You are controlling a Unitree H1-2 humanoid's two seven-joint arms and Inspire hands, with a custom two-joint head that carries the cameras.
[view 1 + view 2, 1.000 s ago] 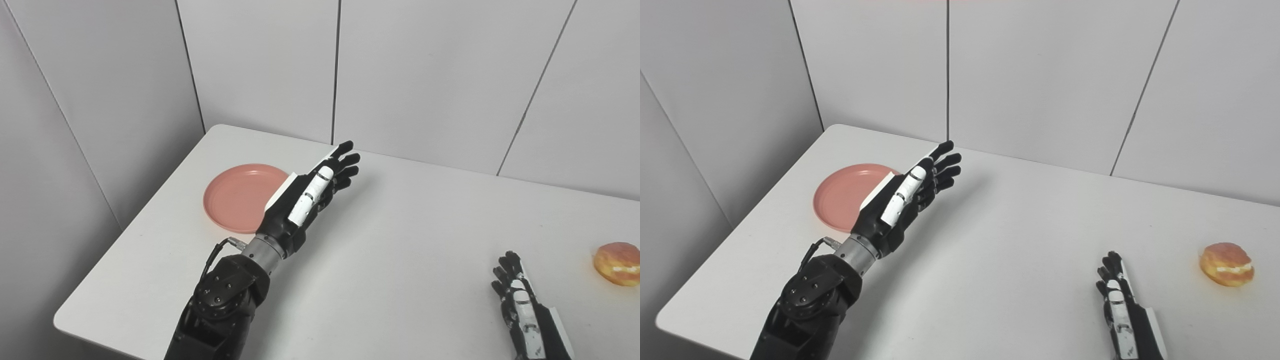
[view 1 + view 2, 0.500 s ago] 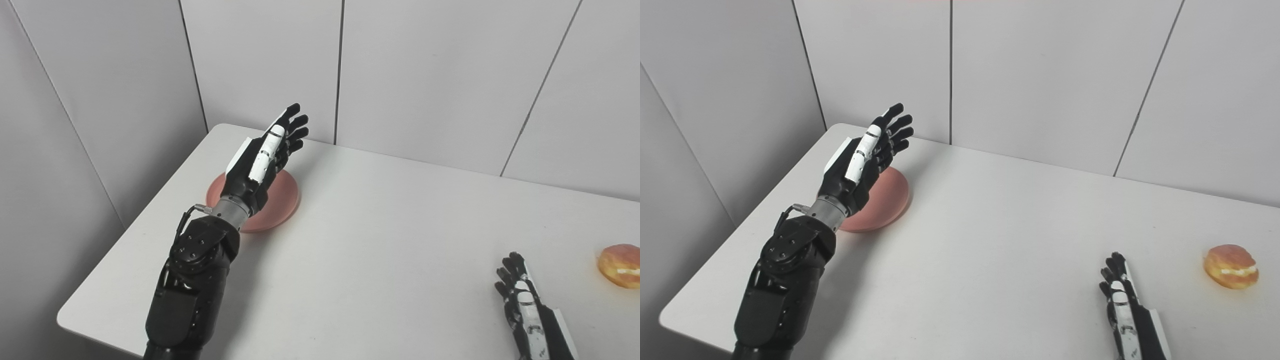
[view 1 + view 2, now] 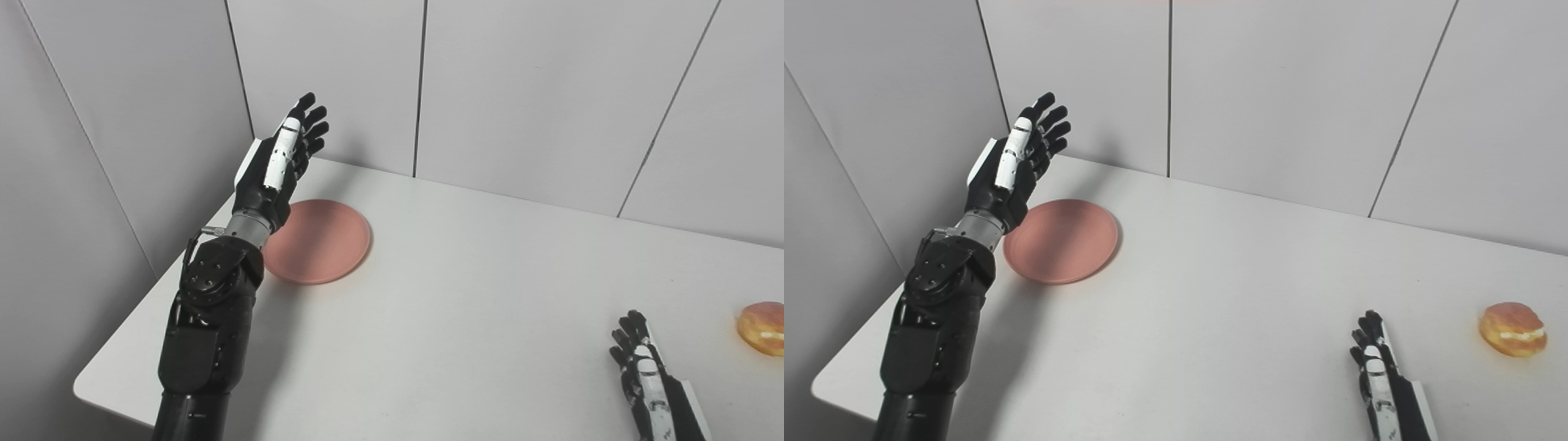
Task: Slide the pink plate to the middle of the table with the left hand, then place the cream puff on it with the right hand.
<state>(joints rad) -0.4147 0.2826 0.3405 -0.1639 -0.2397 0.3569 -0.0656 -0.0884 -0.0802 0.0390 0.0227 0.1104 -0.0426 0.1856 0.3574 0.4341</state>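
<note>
At the table's point(image 3: 465, 318) far left corner, the pink plate point(image 3: 321, 240) lies flat, round and with no long axis to reckon with. The left hand point(image 3: 275, 166) is raised above the plate's outer edge, fingers spread wide and pointing up, holding nothing; from that hand the plate lies toward 4 o'clock and lower, so a push toward 3 o'clock would likely carry it to the middle. This hand is by far the nearer one. The right hand point(image 3: 1381, 383) rests low at the near edge, fingers straight and empty, with the cream puff point(image 3: 1513, 329) toward its 2 o'clock, well apart from it. A second ago the left hand hovered on the plate's inner, right-hand side; it has since crossed over the plate to the outer side and lifted. The plate and puff have not been moved.
</note>
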